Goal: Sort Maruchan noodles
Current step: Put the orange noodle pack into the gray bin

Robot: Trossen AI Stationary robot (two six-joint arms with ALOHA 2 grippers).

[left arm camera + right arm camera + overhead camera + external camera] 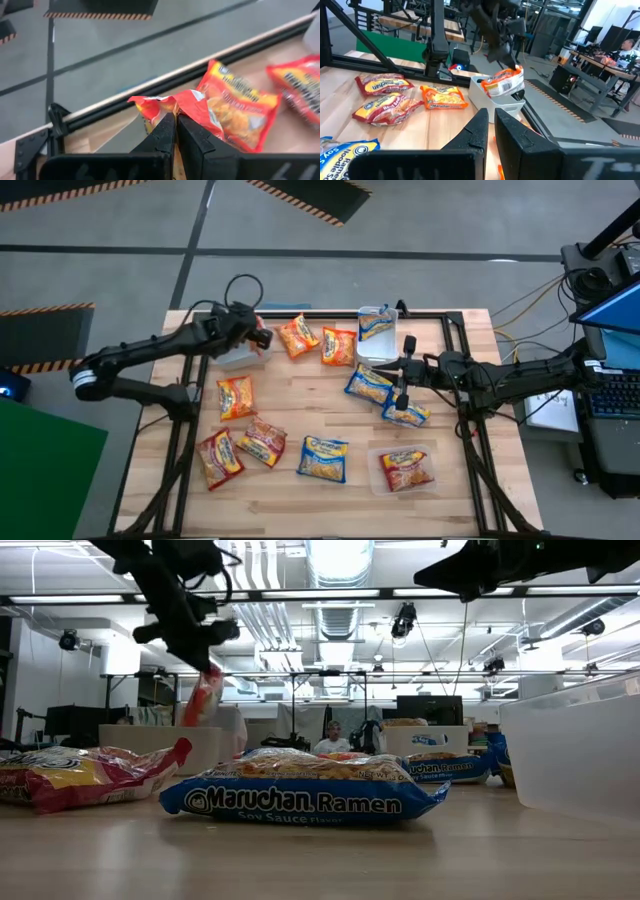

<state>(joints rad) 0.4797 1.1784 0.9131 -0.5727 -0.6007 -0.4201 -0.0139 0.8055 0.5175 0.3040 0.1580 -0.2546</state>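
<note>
The left gripper point(257, 335) is pinched closed on the top edge of an orange-red noodle packet point(504, 81), which hangs with its long axis roughly upright above a clear container point(240, 357) at the far left of the table point(450, 510); the left wrist view shows the crinkled edge clamped between the dark fingers point(165, 137). Near that container, an orange packet point(236, 396) lies flat with its long axis running near to far, and two red packets point(219, 458) and point(261, 443) lie slantwise at the near left edge. Just right of the held packet, two more orange packets point(298, 335) and point(339, 346) rest on the far part of the table. A blue packet point(323, 458) lies near the middle of the near edge, long axis left to right. Farther right stands a second container point(376, 346) with a blue-and-yellow packet point(376, 325) tilted in it. The right gripper point(402, 370), fingers closed on nothing, hovers between two blue packets point(368, 385) and point(406, 414). At the near right, a red packet point(405, 470) lies in a third container point(377, 452).
</note>
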